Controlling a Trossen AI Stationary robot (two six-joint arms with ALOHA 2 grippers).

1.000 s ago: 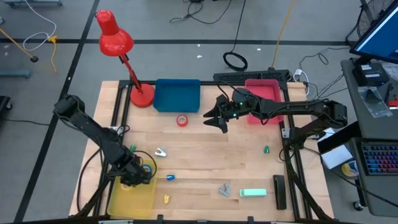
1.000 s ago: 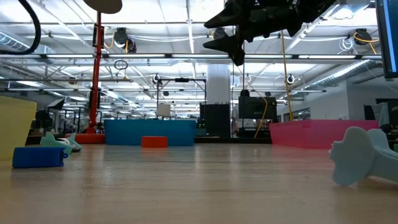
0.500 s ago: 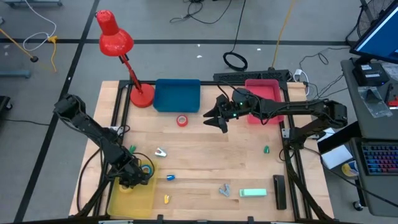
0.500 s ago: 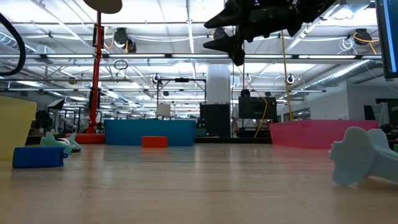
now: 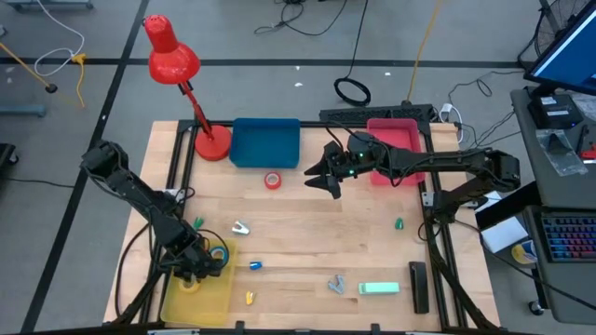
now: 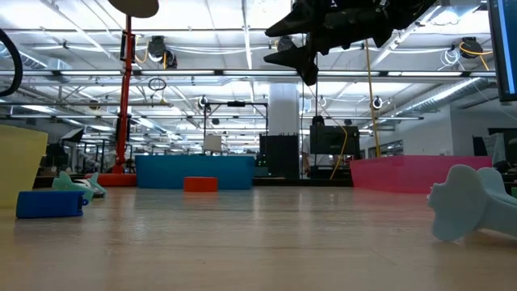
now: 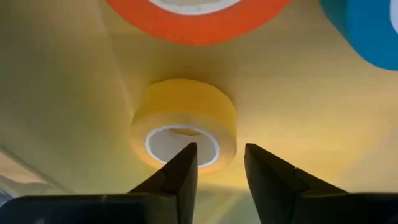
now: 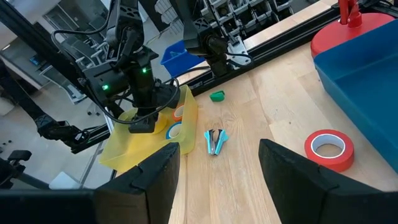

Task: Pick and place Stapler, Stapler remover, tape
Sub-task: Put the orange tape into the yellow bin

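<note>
Tape rolls gather in the yellow bin (image 5: pixel 191 300) at the table's (image 5: pixel 307 233) front left corner.

Left hand (image 7: pixel 217 171) hangs inside that bin with its fingers (image 7: pixel 180 174) apart and empty, just above the yellow tape roll (image 7: pixel 184 121), which lies flat on the bin floor; the orange roll (image 7: pixel 198 18) and blue roll (image 7: pixel 367 31) lie just beyond it. Farther right, the red tape roll (image 5: pixel 272 180) rests on bare wood in front of the blue bin (image 5: pixel 265 142). Right hand (image 5: pixel 321 177) hovers high over the table beside the pink bin (image 5: pixel 396 135), fingers (image 8: pixel 155 180) spread wide, holding nothing.
</note>
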